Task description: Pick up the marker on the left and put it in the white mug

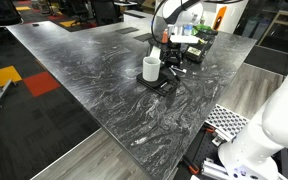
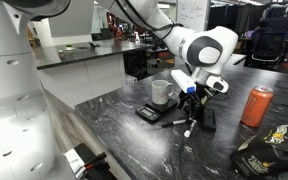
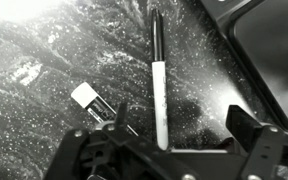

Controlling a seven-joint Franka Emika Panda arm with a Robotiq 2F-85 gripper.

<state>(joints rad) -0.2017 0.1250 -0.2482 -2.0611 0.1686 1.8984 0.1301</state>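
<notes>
The white mug (image 1: 151,68) stands on a flat black pad (image 1: 156,84) on the dark marble table; it also shows in the other exterior view (image 2: 161,92). Two markers lie beside the pad (image 2: 174,121) (image 2: 189,129). In the wrist view a long marker with a white body and black cap (image 3: 159,90) lies between my fingers, nearer the left finger. A second marker with a white end (image 3: 92,100) lies partly under that finger. My gripper (image 3: 179,128) (image 2: 191,103) (image 1: 172,58) is open and empty, low over the markers.
An orange-red can (image 2: 256,105) stands on the table beyond the markers. A black bag (image 2: 269,152) lies near the table's edge. Boxes and clutter (image 1: 189,38) sit behind the gripper. A perforated white plate (image 1: 224,120) lies at the table's near corner.
</notes>
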